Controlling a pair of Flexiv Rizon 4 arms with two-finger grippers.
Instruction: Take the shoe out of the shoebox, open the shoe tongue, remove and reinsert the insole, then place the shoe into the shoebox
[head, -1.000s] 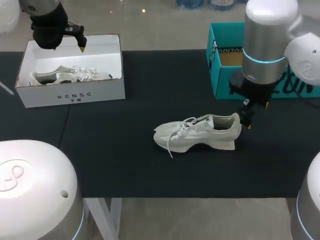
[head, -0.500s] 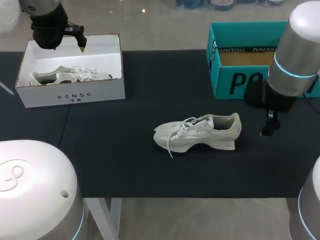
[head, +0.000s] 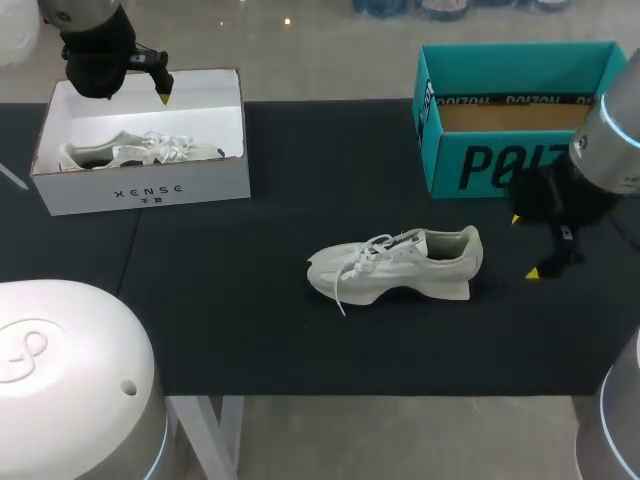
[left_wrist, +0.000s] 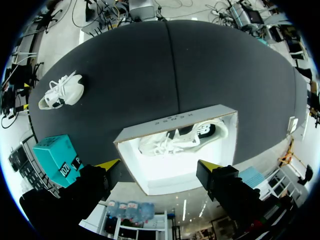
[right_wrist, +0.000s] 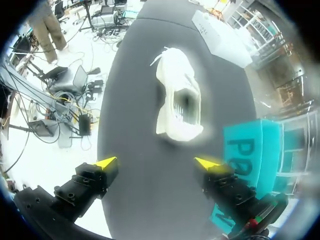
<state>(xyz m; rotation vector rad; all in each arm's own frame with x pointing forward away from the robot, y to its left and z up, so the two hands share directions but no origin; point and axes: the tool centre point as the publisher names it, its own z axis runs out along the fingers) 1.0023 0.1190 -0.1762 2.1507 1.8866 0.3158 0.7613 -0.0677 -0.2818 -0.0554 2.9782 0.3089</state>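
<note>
Head view has the shoe (head: 395, 262) lying on its sole in the middle of the dark table (head: 250, 300). Its long axis runs across the table, with the toe toward the left arm's side and the heel toward the right arm's. The right gripper (head: 525, 246) hangs near that heel, apart from it, in front of the teal shoebox (head: 480, 165), which stands open behind and looks empty.

From the right wrist, the shoe (right_wrist: 179, 100) lies straight ahead of the right gripper (right_wrist: 156, 162). The heel and the open collar are nearest, the toe points away, and the 2 yellow-tipped fingers are spread wide with nothing between them.

The left gripper (left_wrist: 159, 165) is well apart from all this. It hovers over the white shoebox (left_wrist: 150, 131) with its fingers also spread and empty, and the other shoe (left_wrist: 182, 137) rests inside that box.

To my eye the right arm is plainly the nearer 1. The tongue and insole work would have to come in from the heel side, along the shoe's length, while the left arm would need to cross most of the table to steady the toe.
</note>
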